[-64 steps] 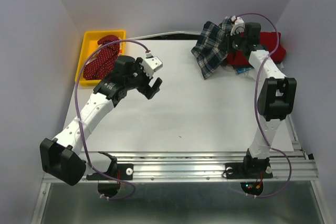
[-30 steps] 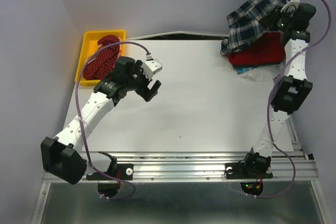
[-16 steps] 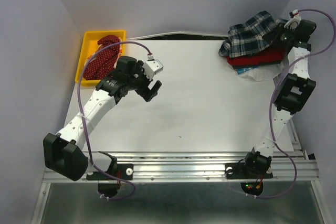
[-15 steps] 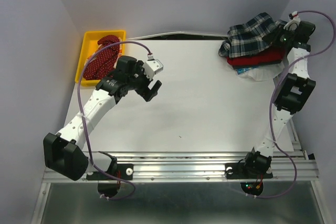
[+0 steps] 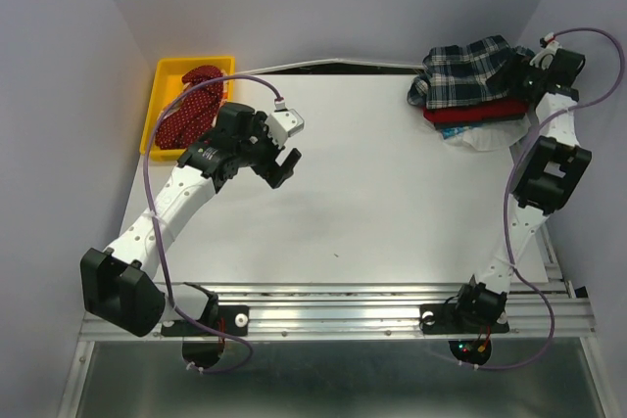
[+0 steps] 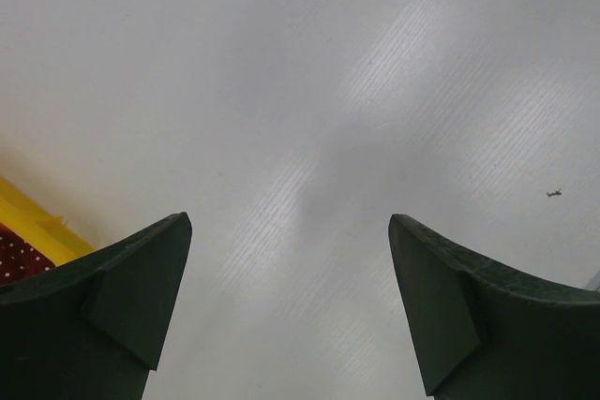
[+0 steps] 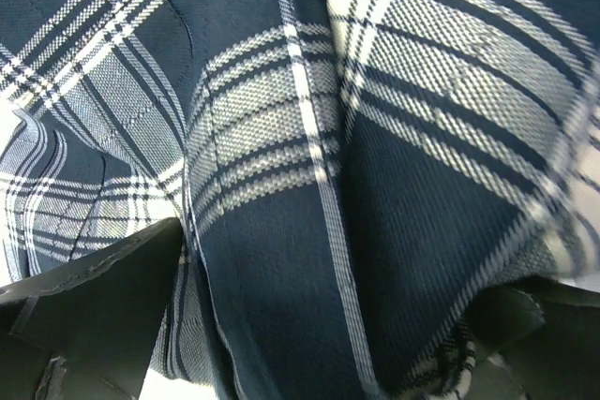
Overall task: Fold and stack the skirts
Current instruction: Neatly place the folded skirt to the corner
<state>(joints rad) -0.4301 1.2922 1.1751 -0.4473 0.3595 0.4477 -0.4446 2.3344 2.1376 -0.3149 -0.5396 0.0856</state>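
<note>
The navy, green and white plaid skirt [image 5: 465, 68] lies bunched on top of the folded plain red skirt [image 5: 480, 108] at the back right corner. A pale skirt [image 5: 472, 138] peeks out under that pile. My right gripper [image 5: 526, 68] is at the plaid skirt's right end. It is open, and plaid cloth [image 7: 309, 138] fills the space between its spread fingers [image 7: 103, 288]. The dark red dotted skirt [image 5: 191, 105] lies in the yellow bin [image 5: 162, 70]. My left gripper [image 5: 284, 168] hangs open and empty over the bare table, just right of the bin.
The table surface [image 6: 375, 91] fills the left wrist view, with a corner of the yellow bin [image 6: 28, 222] and the dotted skirt [image 6: 11, 255] at its left edge. Grey walls close in on the left, back and right. A metal rail [image 5: 343, 305] runs along the near edge.
My right arm swung the plaid skirt from the table's back middle to the back right corner, laid it on the red skirt and opened its jaws. The left arm barely moved.
</note>
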